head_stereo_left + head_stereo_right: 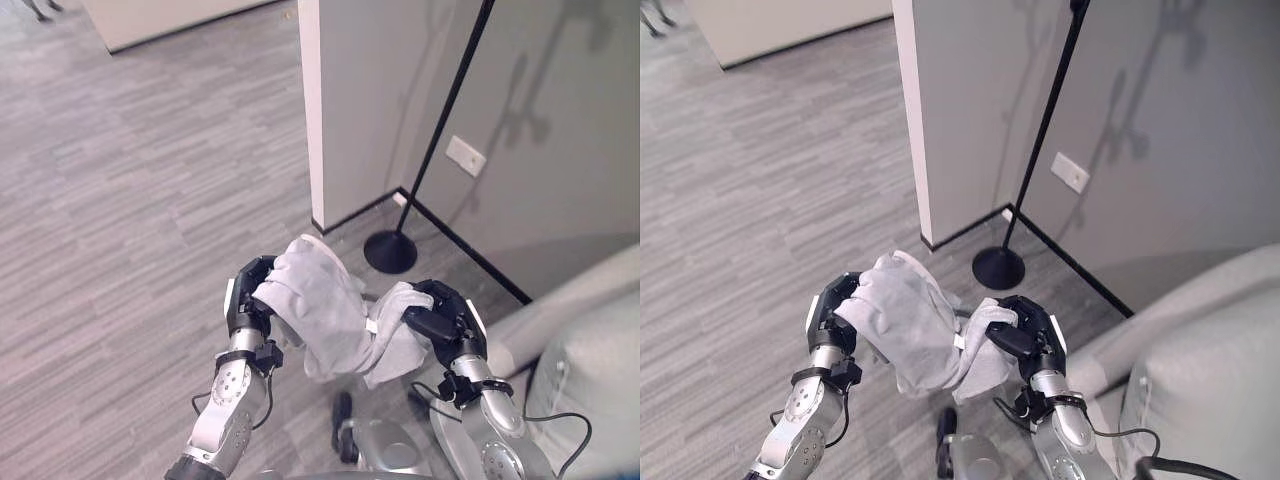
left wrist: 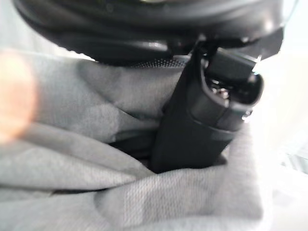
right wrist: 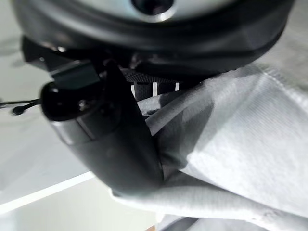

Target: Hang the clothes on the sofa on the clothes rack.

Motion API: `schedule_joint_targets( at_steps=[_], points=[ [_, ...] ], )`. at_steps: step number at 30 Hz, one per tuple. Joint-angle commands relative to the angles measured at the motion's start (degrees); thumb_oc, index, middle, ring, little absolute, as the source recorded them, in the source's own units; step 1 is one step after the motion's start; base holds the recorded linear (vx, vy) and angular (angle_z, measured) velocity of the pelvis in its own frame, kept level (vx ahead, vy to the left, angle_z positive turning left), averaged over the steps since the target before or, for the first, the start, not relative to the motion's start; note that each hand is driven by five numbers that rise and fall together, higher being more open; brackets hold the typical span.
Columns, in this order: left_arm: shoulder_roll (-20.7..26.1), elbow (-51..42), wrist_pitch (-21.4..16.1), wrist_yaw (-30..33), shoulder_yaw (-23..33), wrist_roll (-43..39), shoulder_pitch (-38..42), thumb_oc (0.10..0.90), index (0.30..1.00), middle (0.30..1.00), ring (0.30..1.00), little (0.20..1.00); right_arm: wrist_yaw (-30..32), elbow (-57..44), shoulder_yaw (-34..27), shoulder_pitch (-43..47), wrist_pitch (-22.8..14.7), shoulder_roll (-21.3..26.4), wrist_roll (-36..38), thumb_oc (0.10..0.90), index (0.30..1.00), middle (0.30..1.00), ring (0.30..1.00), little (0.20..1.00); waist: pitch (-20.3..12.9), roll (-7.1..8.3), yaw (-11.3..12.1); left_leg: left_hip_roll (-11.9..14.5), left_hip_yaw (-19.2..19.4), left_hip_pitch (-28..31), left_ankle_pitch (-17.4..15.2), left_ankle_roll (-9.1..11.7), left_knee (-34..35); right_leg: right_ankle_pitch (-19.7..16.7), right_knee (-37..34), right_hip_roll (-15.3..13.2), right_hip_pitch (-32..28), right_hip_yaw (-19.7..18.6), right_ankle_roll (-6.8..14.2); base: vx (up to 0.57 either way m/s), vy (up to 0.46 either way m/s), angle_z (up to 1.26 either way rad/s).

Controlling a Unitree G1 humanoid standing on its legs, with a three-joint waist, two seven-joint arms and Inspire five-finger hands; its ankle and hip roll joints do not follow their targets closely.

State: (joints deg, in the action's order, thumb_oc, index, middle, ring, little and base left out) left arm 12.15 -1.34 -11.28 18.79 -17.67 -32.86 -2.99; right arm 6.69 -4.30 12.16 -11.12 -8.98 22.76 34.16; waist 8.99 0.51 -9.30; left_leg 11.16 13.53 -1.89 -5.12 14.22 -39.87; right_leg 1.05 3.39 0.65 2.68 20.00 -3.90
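My left hand (image 1: 250, 295) and right hand (image 1: 440, 315) clamp their fingers on the bunched pale-grey cloth garment (image 1: 325, 320) above the floor; its sagging middle could slip before the black pole rack (image 1: 440, 130).

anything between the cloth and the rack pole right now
Nothing visible does. Both the left hand and the right hand grip the grey cloth, held up over bare floor. The rack pole stands ahead by the wall corner, its base just beyond the cloth.
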Motion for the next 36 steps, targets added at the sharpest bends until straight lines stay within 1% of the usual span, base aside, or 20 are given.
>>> schedule_joint_targets(
  at_steps=[1,4,6,7,8,9,13,14,17,18,19,20,22,23,24,25,29,33,34,36],
  points=[
    [0.31,-5.82,-6.48,-0.68,1.89,-0.24,2.36,0.4,0.3,0.3,0.3,0.3,0.21,-5.72,0.32,3.17,-4.94,0.26,-1.55,0.4,0.3,0.3,0.3,0.3,-1.9,4.64,2.07,0.24,7.87,-1.5,7.33,-6.67,3.08,-2.39,-8.39,-3.58,-6.65,-3.13,5.67,0.36,0.075,-0.46],
    [0.84,-7.1,-5.96,-0.98,1.84,1.68,0.92,0.4,0.3,0.3,0.3,0.3,0.22,-6.15,0.86,3.59,-5.41,-0.16,-1.85,0.4,0.3,0.3,0.3,0.3,-1.23,4.83,4.11,0.26,4.25,-5.21,5.07,-9.14,17.98,-0.99,-8.39,-5.48,-8.6,-6.5,7.75,0.32,0.244,-0.7],
    [1.6,-6.73,-6.88,0.85,2.26,5.89,0.87,0.4,0.3,0.3,0.3,0.3,1.93,-6.71,0.93,4.25,-6.12,-0.24,-4.33,0.4,0.3,0.3,0.3,0.3,-1.02,3.37,6.07,0.36,-3.66,-5.89,10.71,-8.02,34.34,0.47,-8.39,-5.35,-10.23,-9.6,8.78,0.31,0.253,-1.09],
    [1.6,-6.72,-6.88,0.85,2.25,5.89,0.88,0.4,0.3,0.3,0.3,0.3,1.93,-6.71,0.93,4.26,-6.12,-0.24,-4.33,0.4,0.3,0.3,0.3,0.3,-1.0,3.38,6.08,0.33,-3.63,-5.79,10.81,-8.01,34.5,0.47,-8.39,-5.37,-10.25,-9.61,8.79,0.39,0.262,-1.19],
    [1.69,-6.29,-8.07,3.09,3.06,8.56,1.0,0.4,0.3,0.3,0.3,0.3,5.05,-6.36,-0.23,5.04,-6.58,-0.22,-8.58,0.4,0.3,0.3,0.3,0.3,-0.7,2.55,7.03,1.96,-10.82,-7.79,14.5,-5.74,42.1,2.35,-8.39,-5.95,-12.56,-12.66,9.57,0.41,0.277,-1.05],
    [1.77,-5.64,-8.38,4.92,3.65,10.36,1.54,0.4,0.3,0.3,0.3,0.3,7.96,-6.54,-2.68,5.17,-7.46,-0.49,-10.35,0.4,0.3,0.3,0.3,0.3,-0.82,1.88,6.52,2.67,-12.45,-9.14,15.46,-4.76,43.96,3.25,-8.39,-6.37,-13.6,-14.26,10.2,0.52,0.372,-0.82],
    [2.93,-4.96,-8.51,7.88,5.0,16.34,2.76,0.4,0.3,0.3,0.3,0.3,14.57,-7.52,-9.28,5.71,-9.47,-1.16,-17.42,0.4,0.3,0.3,0.3,0.3,-2.41,-0.68,5.02,2.56,-12.07,-7.46,16.37,-4.16,43.3,4.44,-8.39,-8.21,-16.05,-17.79,11.55,0.33,0.32,-0.97],
    [4.41,-4.59,-8.62,10.33,5.63,20.86,4.17,0.4,0.3,0.3,0.3,0.3,21.21,-9.49,-14.02,5.75,-8.97,-1.33,-26.66,0.4,0.3,0.3,0.3,0.3,-3.78,-1.37,4.26,0.53,-11.83,-5.96,15.19,-5.2,43.0,4.04,-6.98,-10.76,-15.63,-19.7,12.37,0.49,0.567,-1.2],
    [8.18,-4.19,-8.42,15.97,8.01,30.0,7.92,0.4,0.3,0.3,0.3,0.3,32.42,-12.11,-20.35,7.08,-5.4,0.82,-45.59,0.4,0.3,0.3,0.3,0.3,-5.51,-1.04,3.48,-3.19,-8.49,-1.53,12.69,-7.74,44.2,3.14,-0.48,-13.55,-12.38,-21.7,13.52,0.36,0.395,-0.68],
    [9.35,-4.57,-7.98,17.46,8.97,31.91,9.01,0.4,0.3,0.3,0.3,0.3,34.79,-12.68,-22.1,8.48,-4.01,1.15,-47.94,0.4,0.3,0.3,0.3,0.3,-5.66,-0.91,3.27,-4.07,-7.13,-0.19,11.7,-8.92,44.43,1.56,2.72,-14.13,-10.38,-22.2,13.57,0.3,0.352,-0.48],
    [11.25,-6.06,-7.78,19.33,10.64,33.97,11.46,0.4,0.3,0.3,0.3,0.3,37.45,-14.0,-25.52,11.6,-1.98,1.7,-50.1,0.4,0.3,0.3,0.3,0.3,-5.26,-0.83,2.6,-5.71,-4.56,2.33,9.76,-11.18,44.46,-3.0,9.98,-15.61,-6.62,-21.62,13.0,0.24,0.26,-0.42],
    [11.25,-6.01,-7.77,19.35,10.65,33.99,11.62,0.4,0.3,0.3,0.3,0.3,37.43,-14.04,-25.55,11.72,-1.89,1.67,-50.15,0.4,0.3,0.3,0.3,0.3,-5.3,-0.81,2.8,-5.74,-4.44,2.46,9.49,-11.13,44.62,-2.74,10.17,-15.63,-6.44,-21.91,13.06,0.23,0.29,-0.9],
    [13.02,-7.1,-7.46,21.37,12.85,36.2,14.62,0.4,0.3,0.3,0.3,0.3,41.4,-13.63,-26.79,15.55,-0.17,3.5,-54.35,0.4,0.3,0.3,0.3,0.3,-4.82,-1.47,3.18,-6.69,-1.81,4.84,7.7,-12.85,44.85,-4.21,16.81,-17.98,-3.39,-17.37,11.7,0.11,0.236,-0.79],
    [13.01,-7.09,-7.45,21.38,12.89,36.21,14.69,0.4,0.3,0.3,0.3,0.3,41.46,-13.54,-26.75,15.69,-0.19,3.54,-54.38,0.4,0.3,0.3,0.3,0.3,-4.77,-1.49,3.21,-6.68,-1.75,4.79,7.75,-12.86,44.86,-4.25,16.87,-17.96,-3.25,-17.46,11.69,0.11,0.314,-0.48],
    [13.61,-7.59,-6.38,22.94,14.66,39.05,16.95,0.4,0.3,0.3,0.3,0.3,43.29,-13.08,-27.49,18.3,1.52,4.53,-56.03,0.4,0.3,0.3,0.3,0.3,-4.93,-1.75,3.84,-7.54,0.85,6.37,6.22,-13.6,44.87,-4.71,19.42,-21.04,-2.66,-9.9,11.37,0.14,0.264,-0.42],
    [13.93,-8.44,-6.61,23.57,15.7,40.14,17.62,0.4,0.3,0.3,0.3,0.3,43.79,-13.48,-28.49,19.46,2.04,5.5,-56.79,0.4,0.3,0.3,0.3,0.3,-5.3,-1.37,3.98,-8.23,2.22,7.52,4.87,-13.46,44.87,-4.33,19.16,-21.85,-2.29,-6.09,11.56,0.2,0.275,-0.57],
    [14.27,-9.95,-7.27,25.86,18.53,42.25,21.55,0.4,0.3,0.3,0.3,0.3,46.21,-13.43,-31.66,22.34,4.46,8.96,-60.33,0.4,0.3,0.3,0.3,0.3,-5.53,-1.49,3.48,-8.23,3.37,10.15,2.47,-12.72,44.87,-2.66,10.67,-19.03,0.04,-1.06,12.8,0.17,0.001,-0.57],
    [14.75,-6.56,-6.23,26.95,18.15,44.03,26.28,0.4,0.3,0.3,0.3,0.3,47.42,-10.82,-32.53,23.99,6.33,12.47,-61.16,0.4,0.3,0.3,0.3,0.3,-5.62,-0.89,2.89,-8.45,3.62,12.61,0.16,-12.16,44.87,-6.65,0.96,-18.1,0.98,-1.39,14.86,0.18,-0.117,-0.12],
    [15.1,-4.06,-5.94,27.95,16.8,44.68,30.51,0.4,0.3,0.3,0.3,0.3,48.43,-7.72,-32.48,25.52,7.15,14.29,-60.2,0.4,0.3,0.3,0.3,0.3,-5.33,-0.22,2.12,-8.03,3.44,13.62,-0.31,-11.55,44.87,-9.81,-2.98,-18.66,2.51,-4.09,16.51,0.18,-0.172,-0.07],
    [15.68,-2.86,-5.97,28.17,16.17,45.14,32.28,0.4,0.3,0.3,0.3,0.3,48.51,-6.37,-32.31,26.11,6.98,15.27,-59.75,0.4,0.3,0.3,0.3,0.3,-5.14,-0.14,1.94,-7.82,3.37,14.25,-0.63,-11.36,44.87,-10.87,-4.57,-18.95,3.09,-5.78,17.19,0.2,-0.178,0.05]
  ],
)
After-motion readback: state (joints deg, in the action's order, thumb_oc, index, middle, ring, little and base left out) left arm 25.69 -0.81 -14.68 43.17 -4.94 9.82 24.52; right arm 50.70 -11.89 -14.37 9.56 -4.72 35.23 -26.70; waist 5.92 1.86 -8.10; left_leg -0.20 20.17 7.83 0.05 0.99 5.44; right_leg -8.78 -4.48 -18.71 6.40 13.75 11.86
